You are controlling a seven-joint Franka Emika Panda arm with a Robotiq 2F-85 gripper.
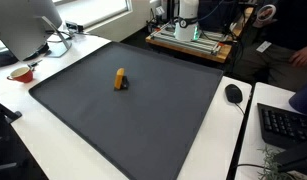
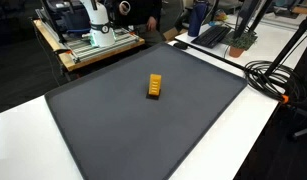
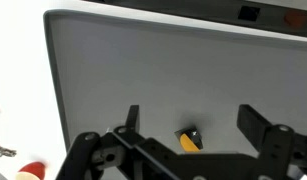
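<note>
A small orange-yellow block with a dark end lies on the dark grey mat in both exterior views (image 1: 120, 79) (image 2: 154, 86). In the wrist view the block (image 3: 190, 140) lies far below, between my two fingers. My gripper (image 3: 193, 118) is open and empty, with fingers spread wide apart high above the mat (image 3: 153, 70). The gripper shows only at the top edge of the second exterior view.
A computer mouse (image 1: 233, 93) and keyboard (image 1: 285, 125) lie on the white table beside the mat (image 1: 123, 110). A monitor base and cables (image 1: 48, 35) and a red cup (image 1: 22, 72) stand at one corner. Black cables (image 2: 278, 75) lie near another edge. The lower part of my arm on a wooden bench (image 2: 93, 40) stands behind.
</note>
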